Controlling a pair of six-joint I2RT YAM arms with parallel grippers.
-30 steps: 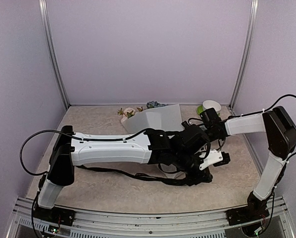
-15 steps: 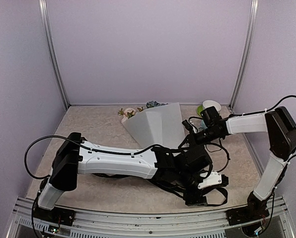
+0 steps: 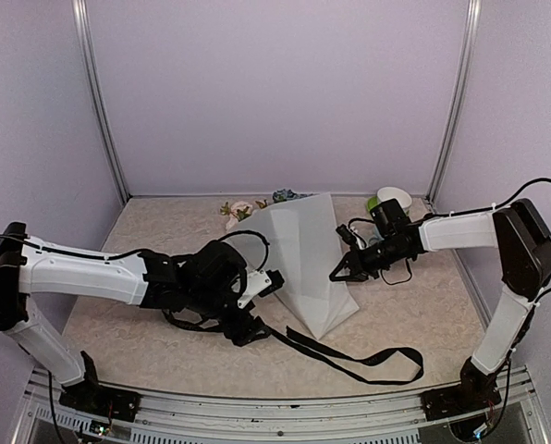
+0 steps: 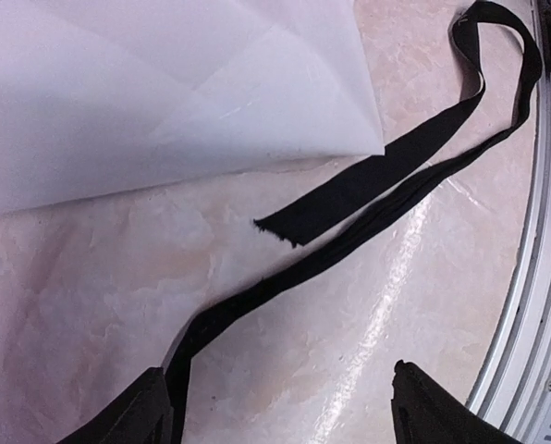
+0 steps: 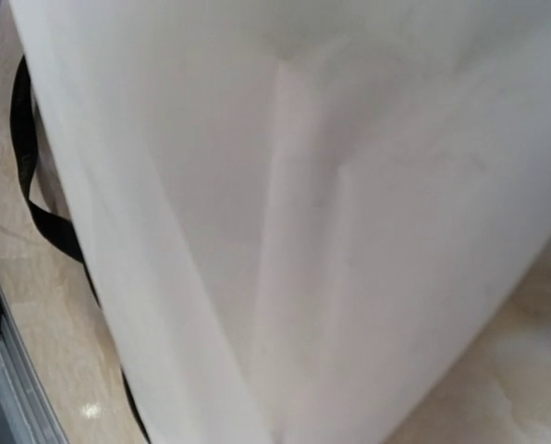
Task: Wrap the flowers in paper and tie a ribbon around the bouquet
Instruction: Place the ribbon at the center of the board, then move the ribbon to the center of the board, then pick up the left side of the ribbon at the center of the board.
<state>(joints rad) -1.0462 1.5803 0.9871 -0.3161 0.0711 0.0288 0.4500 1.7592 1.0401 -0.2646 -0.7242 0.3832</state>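
Swung back left, leaving left gripper spread open and empty above the limp, slippery ribbon, best pinched near its loose end, right gripper closed against thin paper.

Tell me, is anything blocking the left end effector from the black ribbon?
Nothing visible does. The black ribbon lies uncovered right in front of the open left end effector; the frosted paper sits beyond it.
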